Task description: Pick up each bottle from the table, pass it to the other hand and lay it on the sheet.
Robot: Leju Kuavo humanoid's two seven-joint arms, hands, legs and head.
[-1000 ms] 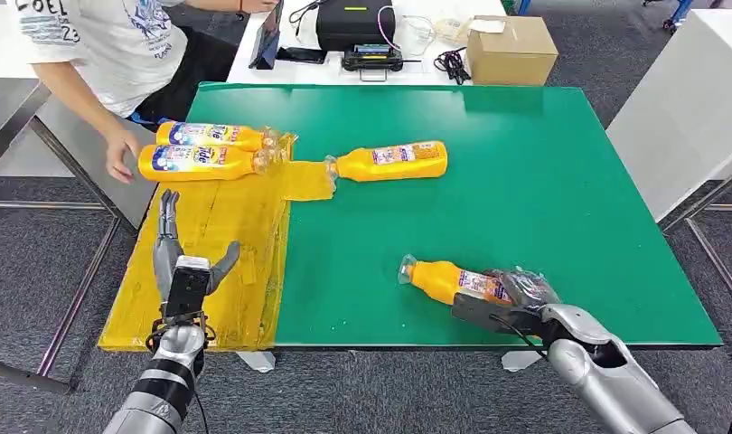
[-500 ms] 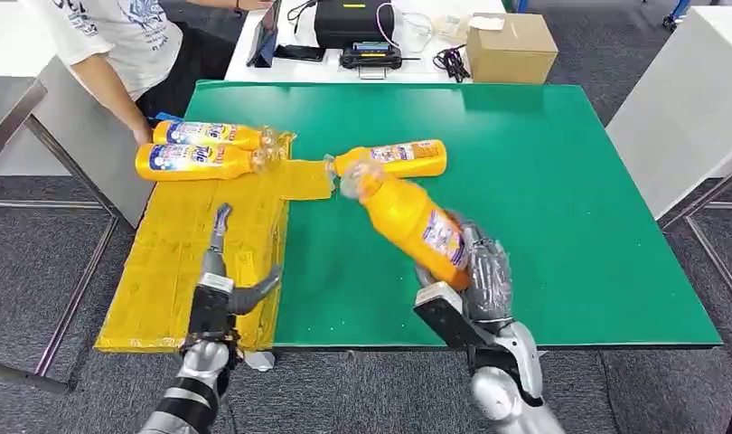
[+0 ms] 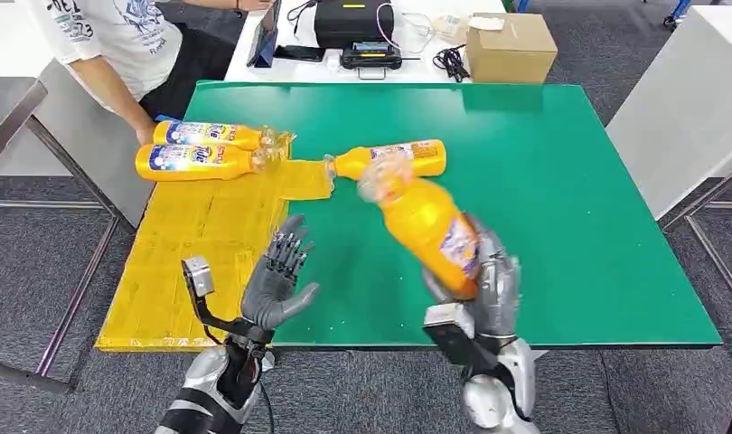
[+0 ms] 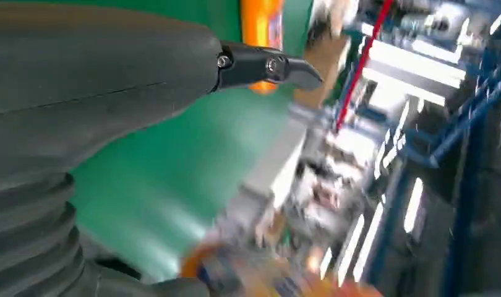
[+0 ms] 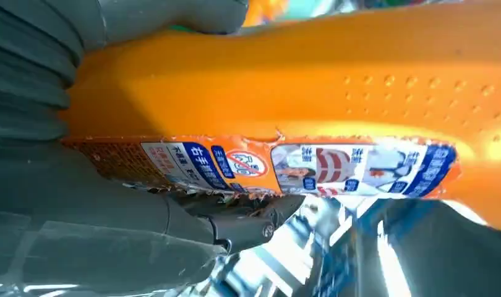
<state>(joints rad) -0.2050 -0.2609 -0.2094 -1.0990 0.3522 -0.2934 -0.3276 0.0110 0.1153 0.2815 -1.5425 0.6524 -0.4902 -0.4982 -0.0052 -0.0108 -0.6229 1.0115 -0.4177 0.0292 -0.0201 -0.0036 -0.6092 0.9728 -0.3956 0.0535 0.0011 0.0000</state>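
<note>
Bottle (image 3: 430, 231), orange, grasped by right hand (image 3: 489, 285) above near table (image 3: 561, 181) edge, neck tilted far-left; left hand (image 3: 276, 276) released, fingers spread, beside yellow sheet (image 3: 200, 226).

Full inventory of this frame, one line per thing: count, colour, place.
held bottle: 1, orange, lifted over the table's near middle, cap end tilted away
bottles on sheet: 2, orange, side by side at the sheet's far end
lone bottle: 1, orange, on the table, cap end at the sheet's tab
sheet: 1, yellow, table's left side
table: 1, green top
cardboard box: 1, brown, white desk behind
black device: 1, same desk
person: 1, white shirt, far left
left hand: grey, fingers spread, near the sheet's edge
right hand: grey, grips the held bottle
</note>
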